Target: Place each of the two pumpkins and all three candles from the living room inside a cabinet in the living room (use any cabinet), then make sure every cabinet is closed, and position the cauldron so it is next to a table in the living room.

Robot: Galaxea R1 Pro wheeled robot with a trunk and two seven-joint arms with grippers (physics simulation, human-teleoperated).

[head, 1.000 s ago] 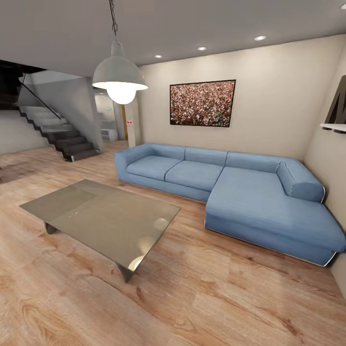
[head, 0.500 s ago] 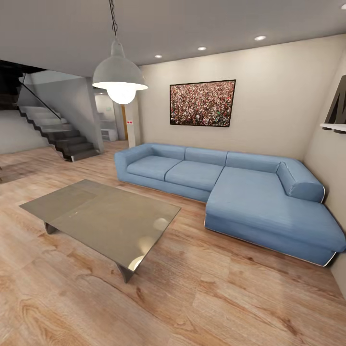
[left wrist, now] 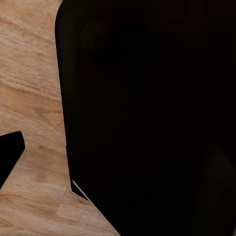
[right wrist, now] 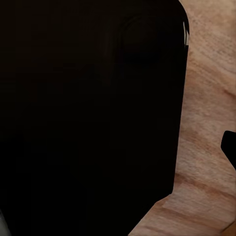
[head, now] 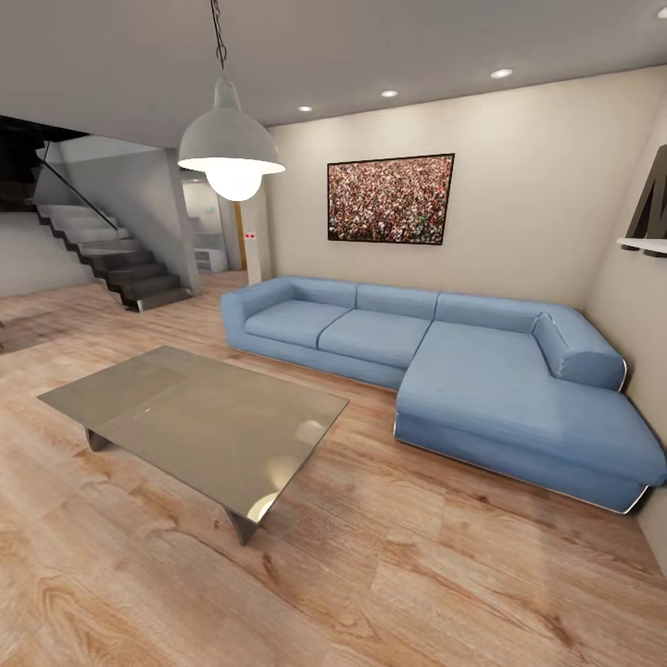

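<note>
Gripper states cannot be told: dark robot body [left wrist: 147,118] blocks both wrist views. One glass coffee table [head: 199,421], one blue sofa [head: 445,361].

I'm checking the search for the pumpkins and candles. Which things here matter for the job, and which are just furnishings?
Job-related:
- glass coffee table, a possible spot for the cauldron

Just furnishings:
- blue sofa
- pendant lamp
- framed picture
- stairs
- wood floor
</note>
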